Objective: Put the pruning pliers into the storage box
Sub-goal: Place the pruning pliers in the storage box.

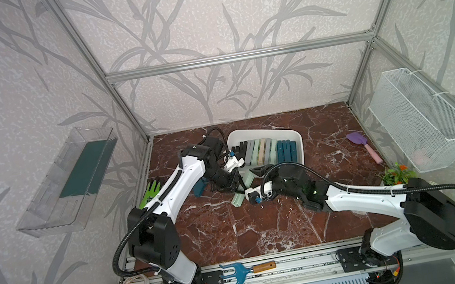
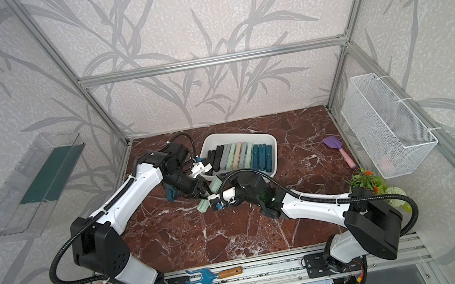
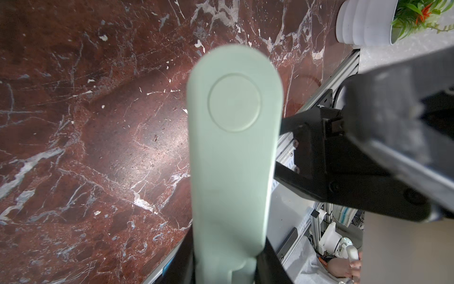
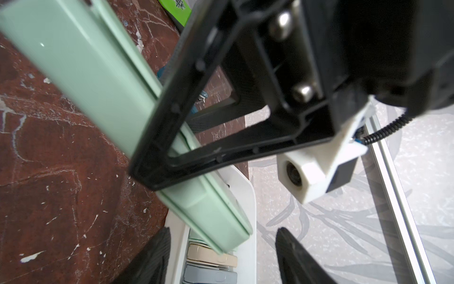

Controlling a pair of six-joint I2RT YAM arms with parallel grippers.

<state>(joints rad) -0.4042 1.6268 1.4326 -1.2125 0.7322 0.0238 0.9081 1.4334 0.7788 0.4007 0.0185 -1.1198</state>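
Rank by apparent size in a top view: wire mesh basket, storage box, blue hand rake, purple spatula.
1. wire mesh basket
2. storage box
3. blue hand rake
4. purple spatula
Last two are close; rake is nearer the camera, so unsure.

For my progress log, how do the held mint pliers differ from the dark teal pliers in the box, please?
The mint pliers are clamped in the left gripper by the storage box; the dark teal pliers lie inside. Mint slants alone; teal sit side by side. Both are slim bars.
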